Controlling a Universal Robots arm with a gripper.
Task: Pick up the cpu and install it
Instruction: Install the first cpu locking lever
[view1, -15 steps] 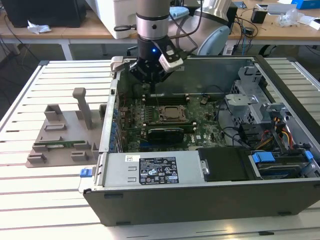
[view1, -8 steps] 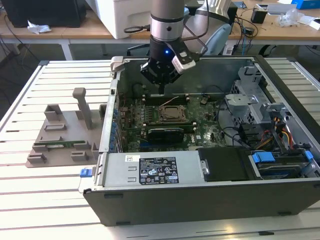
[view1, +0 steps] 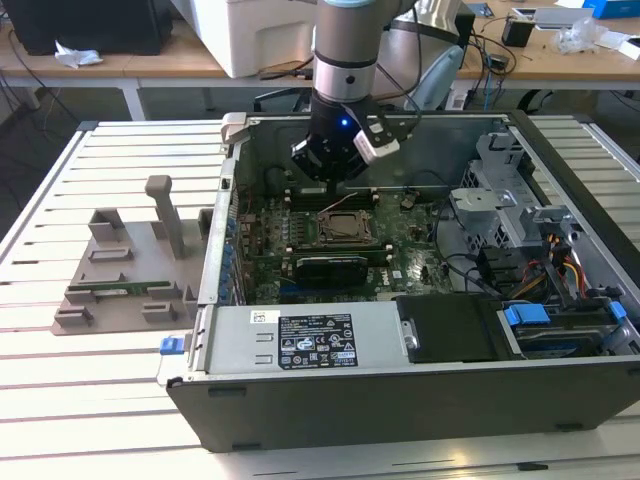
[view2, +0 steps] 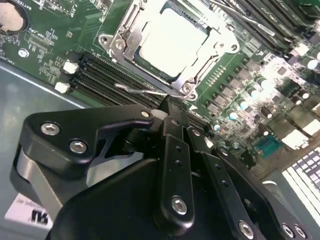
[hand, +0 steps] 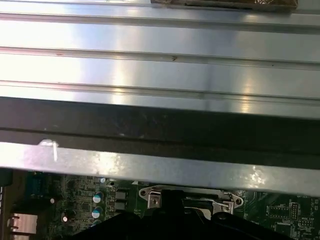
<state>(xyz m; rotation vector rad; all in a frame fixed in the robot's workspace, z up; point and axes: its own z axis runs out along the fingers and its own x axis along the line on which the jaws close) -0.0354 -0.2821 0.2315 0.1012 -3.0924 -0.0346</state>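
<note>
Chip sits in its socket, claw above.
The cpu (view2: 172, 42) lies inside the socket (view2: 170, 47); the gripper (view2: 180, 125), fingers pinched together and empty, hovers just beside. A downward nudge might shift it.

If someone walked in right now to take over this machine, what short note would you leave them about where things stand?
Claw: fingers together, holding nothing, in the second wrist view; it hangs inside the open computer case, just beside the socket.
Cpu: lying flat in the socket's metal frame on the motherboard, silver top up.
Done: chip looks placed.
Left: whether it is fully seated or latched, I cannot tell; check that.
</note>
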